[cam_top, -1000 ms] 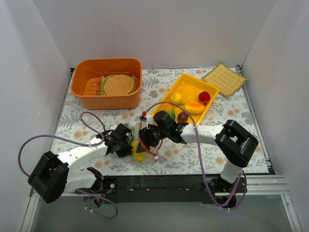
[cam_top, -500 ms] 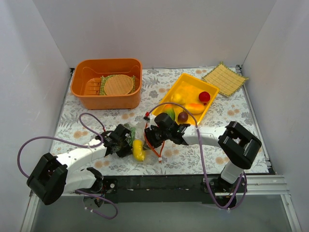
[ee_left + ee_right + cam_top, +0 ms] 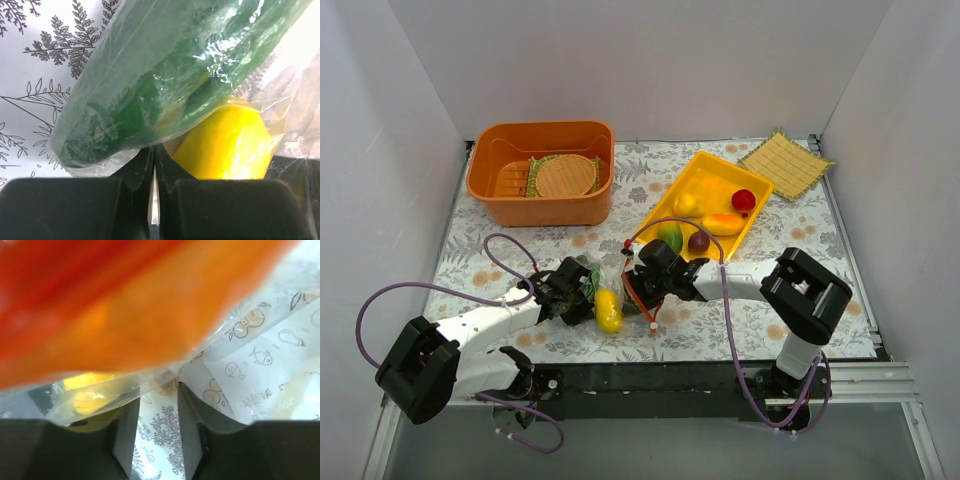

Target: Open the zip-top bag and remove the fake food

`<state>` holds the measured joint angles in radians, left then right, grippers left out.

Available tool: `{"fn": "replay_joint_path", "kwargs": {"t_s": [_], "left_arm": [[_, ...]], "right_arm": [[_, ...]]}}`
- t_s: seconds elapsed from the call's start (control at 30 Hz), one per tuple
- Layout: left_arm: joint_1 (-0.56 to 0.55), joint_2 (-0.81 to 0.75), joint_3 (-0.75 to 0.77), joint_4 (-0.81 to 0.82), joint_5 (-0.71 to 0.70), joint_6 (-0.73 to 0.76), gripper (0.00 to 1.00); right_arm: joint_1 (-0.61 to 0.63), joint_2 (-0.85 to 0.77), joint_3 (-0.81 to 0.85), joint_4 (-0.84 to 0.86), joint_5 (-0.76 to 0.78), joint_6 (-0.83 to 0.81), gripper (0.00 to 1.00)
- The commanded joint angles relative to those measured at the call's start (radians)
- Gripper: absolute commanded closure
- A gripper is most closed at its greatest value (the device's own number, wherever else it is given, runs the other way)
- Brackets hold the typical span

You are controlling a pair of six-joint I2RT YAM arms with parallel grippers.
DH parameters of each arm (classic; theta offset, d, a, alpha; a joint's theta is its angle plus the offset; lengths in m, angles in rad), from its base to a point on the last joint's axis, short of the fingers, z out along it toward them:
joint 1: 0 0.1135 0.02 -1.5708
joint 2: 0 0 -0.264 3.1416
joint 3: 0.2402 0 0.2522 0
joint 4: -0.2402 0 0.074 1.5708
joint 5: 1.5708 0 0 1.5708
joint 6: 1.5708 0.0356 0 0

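Zip-top bag (image 3: pixel 150 90) edge clenched by left fingers (image 3: pixel 65 210); right fingers (image 3: pixel 60 450) at its mouth, grasp unclear.

Bag (image 3: pixel 292 117): clear, shiny; zip strip (image 3: pixel 645 305) orange-red.
Food in it: green pc (image 3: pixel 150 90), yellow pc (image 3: pixel 225 145).
Tray (image 3: pixel 705 178), far right: yellow.
Bin (image 3: pixel 542 207), far left: orange.
Table cover (image 3: pixel 820 250): white w/ grey leaf print.
Sq mat (image 3: pixel 786 162), far right: straw-yellow weave.

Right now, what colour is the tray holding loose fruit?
Yellow tray; top external view shows it best.
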<state>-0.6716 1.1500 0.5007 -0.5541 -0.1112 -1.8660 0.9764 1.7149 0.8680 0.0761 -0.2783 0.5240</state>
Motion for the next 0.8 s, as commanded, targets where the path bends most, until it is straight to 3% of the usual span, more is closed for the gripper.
{"fn": "replay_joint_path", "kwargs": {"t_s": [0.0,0.27,0.63,0.77], "left_arm": [[-0.005,0.014,-0.036,-0.041,-0.044,0.018,1.00],[-0.005,0.008,-0.045,-0.041,-0.036,0.025,1.00],[-0.005,0.002,-0.051,-0.033,-0.033,0.028,1.00],[-0.005,0.008,-0.044,-0.027,-0.028,0.030,1.00]], "right_arm": [[0.005,0.012,0.060,0.005,0.021,-0.001,0.52],[0.005,-0.024,0.104,0.037,0.039,0.011,0.35],[0.021,-0.097,0.080,0.102,-0.018,0.034,0.32],[0.030,-0.055,0.097,0.100,-0.045,0.036,0.31]]}}
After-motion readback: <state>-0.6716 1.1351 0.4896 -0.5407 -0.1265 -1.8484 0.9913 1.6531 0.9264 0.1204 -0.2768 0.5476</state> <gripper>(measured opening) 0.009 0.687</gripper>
